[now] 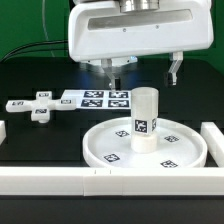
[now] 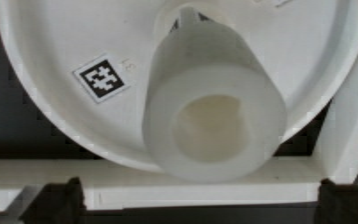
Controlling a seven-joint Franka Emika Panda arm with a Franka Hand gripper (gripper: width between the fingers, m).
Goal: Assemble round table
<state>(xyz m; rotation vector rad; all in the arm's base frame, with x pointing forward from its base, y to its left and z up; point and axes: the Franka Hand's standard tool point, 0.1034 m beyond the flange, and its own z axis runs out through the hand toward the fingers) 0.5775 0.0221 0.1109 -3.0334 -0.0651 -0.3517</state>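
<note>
The large round rimmed disc (image 1: pixel 110 148) lies on the black table near the front. The short thick post (image 1: pixel 146 118) stands upright on its middle. The small cross-shaped piece (image 1: pixel 40 106) lies apart, toward the exterior view's left. My gripper (image 1: pixel 145 72) hangs open and empty above and behind the post, touching nothing. In the wrist view I look down on the post (image 2: pixel 211 110) standing on the disc (image 2: pixel 69 40). The gripper (image 2: pixel 197 200) shows only its two dark fingertips (image 2: pixel 60 198), set wide apart.
The marker board (image 1: pixel 100 98) lies flat behind the disc. White border rails run along the front (image 1: pixel 50 181), the exterior view's right (image 1: pixel 212 138) and left (image 1: pixel 3 131). The front rail shows in the wrist view (image 2: pixel 158 172) just past the disc's rim.
</note>
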